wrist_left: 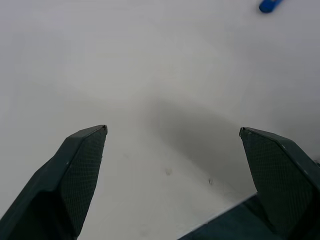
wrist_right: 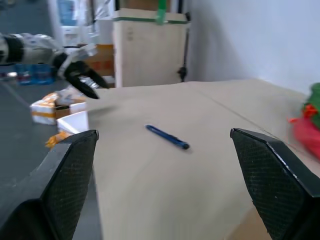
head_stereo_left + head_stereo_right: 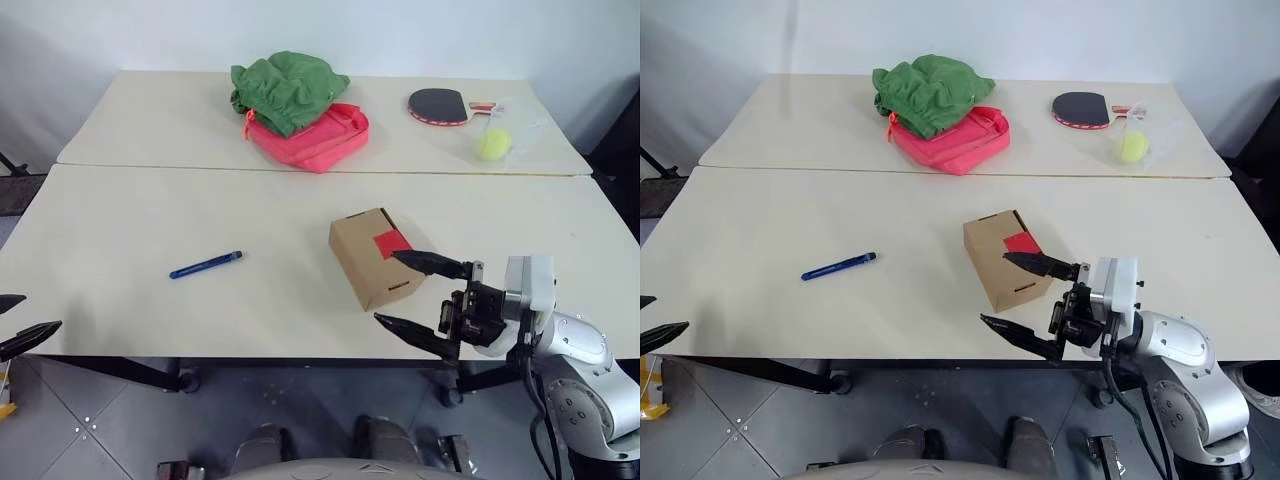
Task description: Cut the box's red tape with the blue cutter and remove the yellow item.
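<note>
Nothing of the task shows as done. The box sits closed near the middle of the near table, slightly toward 3 o'clock, and the red tape on its top face looks whole, with no slit that I can make out. The yellow item is presumably inside; the flaps hide it, so I cannot confirm that.

The blue cutter lies flat on the tabletop at about 9 o'clock from the box, well apart from it and touching neither gripper. In the right wrist view it shows as a slim blue stick on bare table.

The left gripper hangs at the table's near edge, out at about 8 o'clock from the cutter, its two black fingers spread wide with nothing between them. The right gripper hovers at the near edge just at 5 o'clock of the box, its fingers also spread wide and empty, one tip close over the box's near corner; contact I cannot tell.

On the far table rest a green cloth heaped on a pinkish-red bag, a table-tennis paddle and a tennis ball in clear plastic, none part of the job.

So every step seems left: taking up the cutter, slicing the tape, opening the flaps, lifting the item out
</note>
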Action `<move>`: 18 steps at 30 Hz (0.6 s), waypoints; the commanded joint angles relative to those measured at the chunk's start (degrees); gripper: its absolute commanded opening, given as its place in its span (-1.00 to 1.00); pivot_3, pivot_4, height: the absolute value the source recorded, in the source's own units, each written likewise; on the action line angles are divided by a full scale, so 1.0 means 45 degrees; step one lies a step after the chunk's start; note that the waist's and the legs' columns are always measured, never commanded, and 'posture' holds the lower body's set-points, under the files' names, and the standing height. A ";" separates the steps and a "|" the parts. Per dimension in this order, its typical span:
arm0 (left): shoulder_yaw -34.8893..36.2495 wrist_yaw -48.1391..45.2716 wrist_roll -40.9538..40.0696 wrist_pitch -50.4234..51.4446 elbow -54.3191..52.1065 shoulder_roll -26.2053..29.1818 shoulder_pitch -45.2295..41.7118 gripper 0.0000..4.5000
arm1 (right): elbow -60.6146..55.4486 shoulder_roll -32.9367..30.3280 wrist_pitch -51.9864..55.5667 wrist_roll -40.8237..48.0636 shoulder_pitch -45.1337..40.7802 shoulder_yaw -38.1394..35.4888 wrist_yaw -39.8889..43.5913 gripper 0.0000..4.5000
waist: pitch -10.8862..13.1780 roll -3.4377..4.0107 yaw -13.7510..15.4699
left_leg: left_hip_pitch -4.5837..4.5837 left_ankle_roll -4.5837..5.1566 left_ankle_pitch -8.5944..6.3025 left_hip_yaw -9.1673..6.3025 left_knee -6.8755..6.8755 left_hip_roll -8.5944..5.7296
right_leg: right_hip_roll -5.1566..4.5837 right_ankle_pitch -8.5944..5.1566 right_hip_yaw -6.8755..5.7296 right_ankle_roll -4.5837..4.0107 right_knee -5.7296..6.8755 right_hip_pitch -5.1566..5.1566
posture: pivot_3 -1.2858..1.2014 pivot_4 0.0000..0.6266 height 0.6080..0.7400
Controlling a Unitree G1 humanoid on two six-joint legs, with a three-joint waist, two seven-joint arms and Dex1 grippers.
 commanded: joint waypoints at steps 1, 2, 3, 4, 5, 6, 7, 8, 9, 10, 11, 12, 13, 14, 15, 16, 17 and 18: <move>-0.0641 0.0014 -0.0600 0.0500 -0.2595 -0.0755 -0.0767 1.00 | -0.0316 -0.0497 -0.0496 0.0087 0.0353 -0.0373 0.0483 0.97 | 0.0001 0.0003 0.0178 | 0.0002 0.0000 0.0000 0.0003 0.0001 0.0000 | 0.0000 0.0001 0.0001 0.0001 0.0001 0.0001 | 0.03 -0.52 1.00; -0.1137 0.0165 -0.0576 0.0812 -0.3363 -0.1075 -0.1235 1.00 | -0.0208 -0.0709 -0.0603 0.0073 0.0526 -0.0563 0.0704 0.97 | 0.0001 0.0002 0.0191 | 0.0004 -0.0002 0.0001 0.0002 0.0002 -0.0004 | 0.0000 0.0001 0.0004 0.0002 0.0002 0.0007 | 0.03 -0.52 1.00; -0.1648 0.0271 -0.0466 0.1134 -0.3885 -0.1313 -0.1683 1.00 | -0.0091 -0.0920 -0.0727 0.0037 0.0701 -0.0743 0.0948 0.97 | -0.0001 -0.0006 0.0244 | 0.0004 -0.0002 0.0001 0.0002 0.0005 -0.0003 | 0.0001 0.0001 0.0003 0.0003 0.0006 0.0007 | 0.03 -0.52 1.00; -0.2133 0.0256 -0.0312 0.1246 -0.4173 -0.1538 -0.2116 1.00 | 0.0006 -0.1099 -0.0844 0.0017 0.0871 -0.0922 0.1155 0.97 | 0.0000 -0.0006 0.0270 | 0.0005 -0.0005 0.0003 0.0003 0.0006 -0.0005 | 0.0004 0.0003 -0.0001 0.0005 0.0004 0.0017 | 0.03 -0.52 1.00; -0.2672 0.0266 -0.0090 0.1319 -0.4247 -0.1794 -0.2678 1.00 | 0.0088 -0.1276 -0.0921 0.0064 0.1057 -0.1127 0.1314 0.97 | -0.0004 -0.0015 0.0298 | 0.0010 -0.0003 0.0004 0.0004 0.0010 -0.0017 | 0.0004 0.0005 0.0007 0.0009 0.0013 0.0022 | 0.03 -0.52 1.00; -0.3231 0.0302 0.0246 0.1383 -0.4098 -0.1977 -0.3214 1.00 | 0.0137 -0.1436 -0.0974 0.0127 0.1252 -0.1330 0.1441 0.97 | -0.0008 -0.0023 0.0280 | 0.0011 -0.0003 0.0004 0.0014 0.0011 -0.0014 | 0.0007 0.0006 0.0004 0.0011 0.0004 0.0025 | 0.03 -0.52 1.00; -0.3676 0.0293 0.0595 0.1069 -0.3712 -0.2154 -0.3773 1.00 | 0.0168 -0.1581 -0.1022 0.0149 0.1427 -0.1498 0.1554 0.97 | -0.0012 -0.0029 0.0264 | 0.0016 -0.0002 0.0005 0.0021 0.0011 -0.0015 | 0.0008 0.0007 0.0005 0.0013 0.0006 0.0026 | 0.03 -0.52 1.00; -0.4134 0.0319 0.0979 0.0889 -0.3145 -0.2325 -0.4396 1.00 | 0.0188 -0.1732 -0.1040 0.0176 0.1642 -0.1701 0.1668 0.97 | -0.0012 -0.0029 0.0252 | 0.0030 -0.0003 0.0005 0.0037 0.0011 -0.0013 | 0.0012 0.0007 0.0004 0.0013 0.0008 0.0035 | 0.03 -0.52 1.00; -0.4518 0.0349 0.1336 0.0675 -0.2588 -0.2464 -0.4920 1.00 | 0.0204 -0.1845 -0.1068 0.0178 0.1807 -0.1866 0.1717 0.97 | -0.0012 -0.0029 0.0226 | 0.0031 -0.0003 0.0005 0.0064 0.0011 -0.0014 | 0.0016 0.0008 0.0000 0.0015 0.0006 0.0035 | 0.03 -0.52 1.00; -0.4897 0.0278 0.1667 0.0348 -0.1953 -0.2625 -0.5436 1.00 | 0.0204 -0.1941 -0.1102 0.0175 0.1966 -0.2026 0.1733 0.97 | -0.0012 -0.0029 0.0174 | 0.0033 -0.0005 0.0005 0.0095 0.0010 -0.0011 | 0.0018 0.0008 0.0001 0.0015 0.0009 0.0034 | 0.03 -0.52 1.00; -0.5179 0.0181 0.1907 0.0145 -0.1373 -0.2728 -0.5847 1.00 | 0.0180 -0.2005 -0.1113 0.0176 0.2072 -0.2130 0.1703 0.97 | -0.0010 -0.0035 0.0074 | 0.0048 -0.0009 0.0005 0.0147 0.0004 -0.0003 | 0.0024 0.0008 0.0003 0.0014 0.0011 0.0033 | 0.03 -0.52 1.00; -0.5410 0.0144 0.2154 -0.0107 -0.0688 -0.2831 -0.6239 1.00 | 0.0131 -0.2026 -0.1136 0.0174 0.2147 -0.2236 0.1640 0.97 | -0.0010 -0.0034 0.0020 | 0.0081 -0.0023 -0.0002 0.0171 -0.0004 0.0016 | 0.0029 0.0006 0.0004 0.0012 0.0010 0.0030 | 0.03 -0.52 1.00; -0.5628 0.0058 0.2393 -0.0406 -0.0002 -0.2902 -0.6552 1.00 | 0.0049 -0.1996 -0.1132 0.0193 0.2184 -0.2319 0.1494 0.97 | -0.0010 -0.0035 -0.0047 | 0.0096 -0.0025 -0.0005 0.0173 -0.0009 0.0016 | 0.0029 0.0006 0.0007 0.0012 0.0015 0.0033 | 0.03 -0.52 1.00; -0.5823 -0.0093 0.2589 -0.0607 0.0583 -0.2943 -0.6804 1.00 | -0.0038 -0.1959 -0.1130 0.0207 0.2210 -0.2376 0.1352 0.97 | -0.0008 -0.0038 -0.0089 | 0.0104 -0.0025 -0.0007 0.0184 -0.0012 0.0016 | 0.0029 0.0006 0.0006 0.0012 0.0024 0.0034 | 0.03 -0.52 1.00; -0.6036 -0.0215 0.2825 -0.0829 0.1103 -0.2957 -0.7019 1.00 | -0.0124 -0.1940 -0.1140 0.0192 0.2252 -0.2406 0.1252 0.97 | -0.0008 -0.0038 -0.0132 | 0.0103 -0.0026 -0.0007 0.0193 -0.0012 0.0019 | 0.0029 0.0006 0.0004 0.0012 0.0022 0.0033 | 0.03 -0.52 1.00; -0.6230 -0.0369 0.3033 -0.1091 0.1581 -0.2974 -0.7228 1.00 | -0.0229 -0.1971 -0.1082 0.0196 0.2342 -0.2424 0.1179 0.97 | -0.0007 -0.0039 -0.0162 | 0.0104 -0.0026 -0.0009 0.0194 -0.0012 0.0021 | 0.0029 0.0006 0.0007 0.0012 0.0021 0.0032 | 0.03 -0.52 1.00; -0.6378 -0.0523 0.3179 -0.1172 0.1986 -0.2995 -0.7437 1.00 | -0.0314 -0.1996 -0.1067 0.0156 0.2424 -0.2437 0.1117 0.97 | -0.0007 -0.0040 -0.0160 | 0.0104 -0.0025 -0.0013 0.0191 -0.0012 0.0023 | 0.0029 0.0006 0.0009 0.0012 0.0019 0.0029 | 0.03 -0.52 1.00; -0.6485 -0.0611 0.3305 -0.1280 0.2340 -0.3014 -0.7619 1.00 | -0.0386 -0.2013 -0.1060 0.0116 0.2501 -0.2448 0.1051 0.97 | -0.0008 -0.0042 -0.0139 | 0.0104 -0.0025 -0.0016 0.0187 -0.0012 0.0025 | 0.0029 0.0006 0.0010 0.0012 0.0018 0.0028 | 0.03 -0.52 1.00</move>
